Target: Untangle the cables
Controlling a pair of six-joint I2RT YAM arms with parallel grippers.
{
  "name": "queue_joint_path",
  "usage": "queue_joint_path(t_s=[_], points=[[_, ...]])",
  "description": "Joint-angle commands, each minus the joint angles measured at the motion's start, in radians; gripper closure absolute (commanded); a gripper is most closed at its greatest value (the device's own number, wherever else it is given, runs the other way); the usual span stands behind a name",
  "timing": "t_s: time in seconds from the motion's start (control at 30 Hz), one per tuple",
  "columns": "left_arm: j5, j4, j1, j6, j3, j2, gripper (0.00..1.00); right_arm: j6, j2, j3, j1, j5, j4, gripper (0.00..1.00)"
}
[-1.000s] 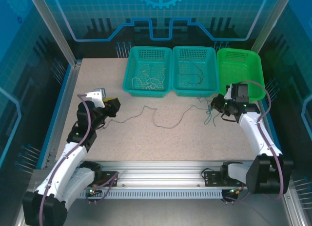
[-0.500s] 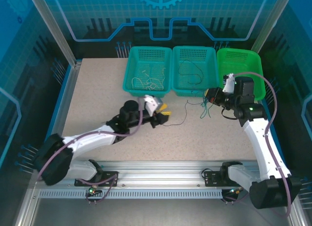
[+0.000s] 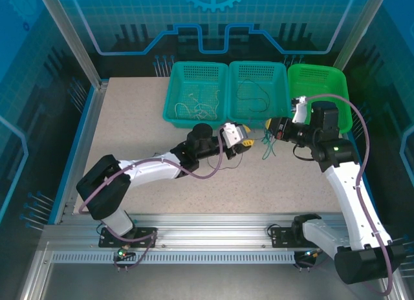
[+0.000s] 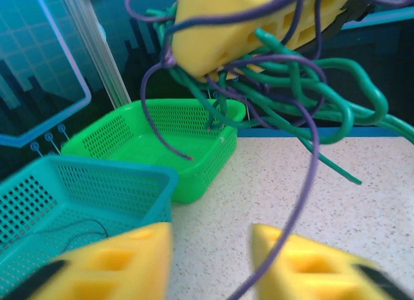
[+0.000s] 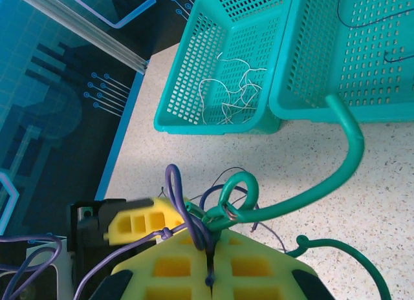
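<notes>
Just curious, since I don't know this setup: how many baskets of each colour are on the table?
Teal baskets: 2
Bright green basket: 1
Total: 3 baskets

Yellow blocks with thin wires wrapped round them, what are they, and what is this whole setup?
Two white robot arms stand at a speckled beige table. One picture looks down from above; the others come from a camera on each wrist. The yellow blocks are gripper fingers. The right gripper is shut on a tangle of thin green and purple cables, held above the table. The left gripper faces it, jaws apart, a purple strand hanging between its fingers. Behind stand a teal mesh basket of whitish wires, a second teal basket of dark wires and a bright green basket.
</notes>
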Motion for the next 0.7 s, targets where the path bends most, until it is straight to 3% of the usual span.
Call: queue_joint_path(t_s=[0.0, 0.1, 0.2, 0.3, 0.5, 0.67], points=[[-0.036, 0.002, -0.007, 0.022, 0.03, 0.0, 1.0, 0.005, -0.005, 0.035, 0.015, 0.016, -0.01, 0.97], [-0.079, 0.014, -0.007, -0.045, -0.013, -0.051, 1.0, 0.01, -0.002, 0.038, 0.009, 0.183, -0.074, 0.91], [-0.086, 0.048, 0.014, -0.193, -0.088, -0.157, 1.0, 0.046, 0.004, 0.015, -0.024, 0.395, -0.136, 0.88], [-0.1, 0.059, 0.053, -0.316, -0.168, -0.277, 1.0, 0.07, 0.008, -0.062, -0.092, 0.482, -0.117, 0.87], [-0.152, -0.069, 0.102, -0.34, -0.235, -0.47, 1.0, 0.098, 0.035, -0.204, -0.247, 0.408, -0.016, 0.91], [-0.167, -0.168, 0.112, -0.342, -0.205, -0.509, 1.0, 0.08, 0.089, -0.255, -0.231, 0.406, 0.008, 0.92]])
